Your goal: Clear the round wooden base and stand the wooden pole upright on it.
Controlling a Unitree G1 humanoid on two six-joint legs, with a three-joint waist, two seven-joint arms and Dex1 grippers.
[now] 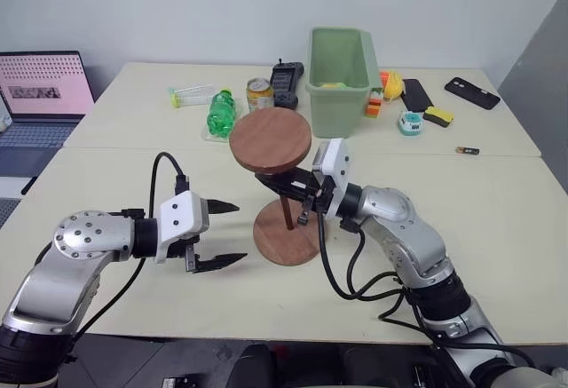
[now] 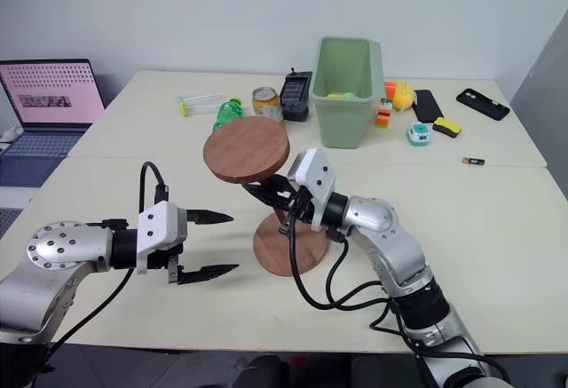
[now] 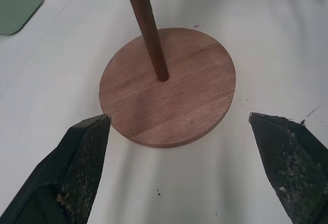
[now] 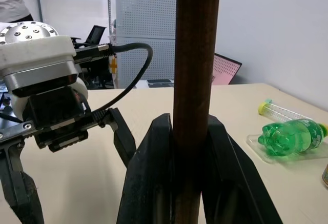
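While the right gripper [image 2: 282, 200] is clamped tight on the wooden pole [image 1: 285, 204], rod end down in the centre hole of the round wooden base [image 3: 169, 88] on the table [image 1: 497, 201] and disc up top, I'd worry it topples on release. It looks top-heavy and a bit tilted, so a shallow seat would do it. Left gripper [image 1: 219, 233] hangs beside the base, jaws wide, holding nothing.

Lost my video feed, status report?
Right gripper shut on wooden pole, its tip in round wooden base. Left gripper open beside base. Nothing blocking.
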